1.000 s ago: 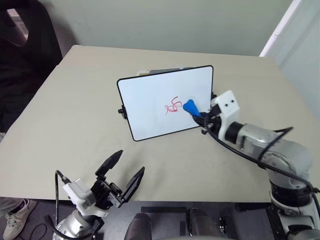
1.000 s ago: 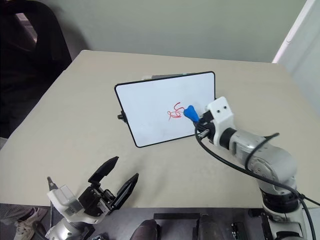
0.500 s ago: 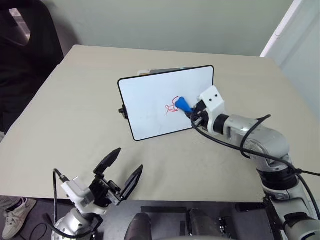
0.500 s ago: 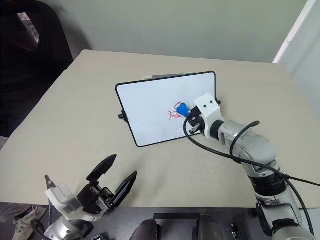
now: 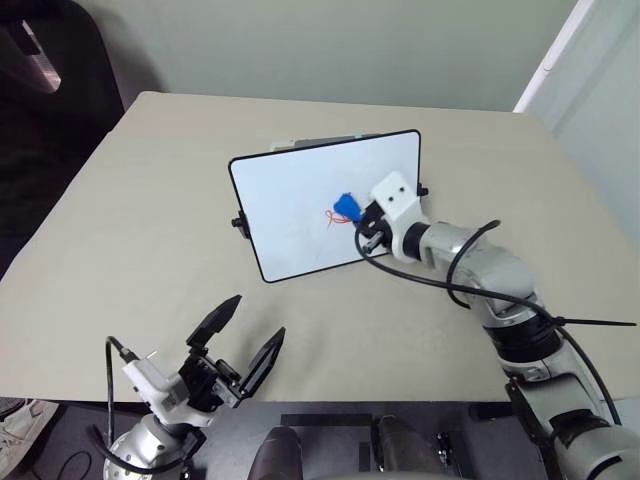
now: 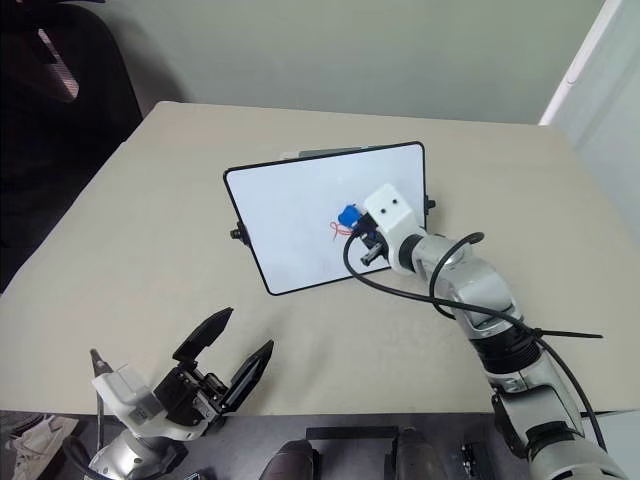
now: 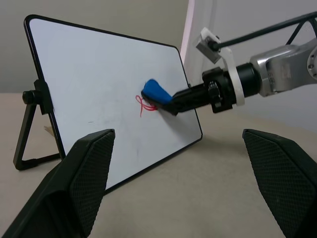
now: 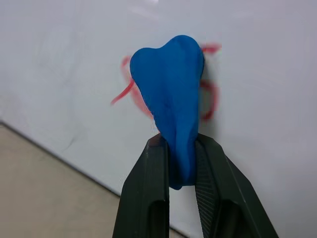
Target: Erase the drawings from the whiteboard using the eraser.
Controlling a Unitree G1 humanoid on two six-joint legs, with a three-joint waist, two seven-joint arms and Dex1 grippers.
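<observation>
The whiteboard (image 5: 290, 200) stands tilted on its black stand at mid-table. On its face, right of centre, is the red drawing (image 5: 331, 216), a small looping scribble. My right gripper (image 5: 357, 216) is shut on the blue eraser (image 5: 346, 206), which is pressed against the board over the scribble's right part. In the right wrist view the eraser (image 8: 171, 94) sits pinched between both black fingers, with red lines (image 8: 210, 99) showing on either side of it. My left gripper (image 5: 257, 318) hovers open and empty over the table's near edge, well short of the board.
The beige table (image 5: 140, 250) stretches wide around the board. A dark chair (image 5: 50, 70) stands at the back left. A black cable (image 5: 590, 322) loops off my right arm. A pale object (image 5: 290, 145) peeks from behind the board's top edge.
My right gripper has carried the eraser leftward along the board, from beside the scribble onto it; less of the red line shows. The left gripper has stayed put.
</observation>
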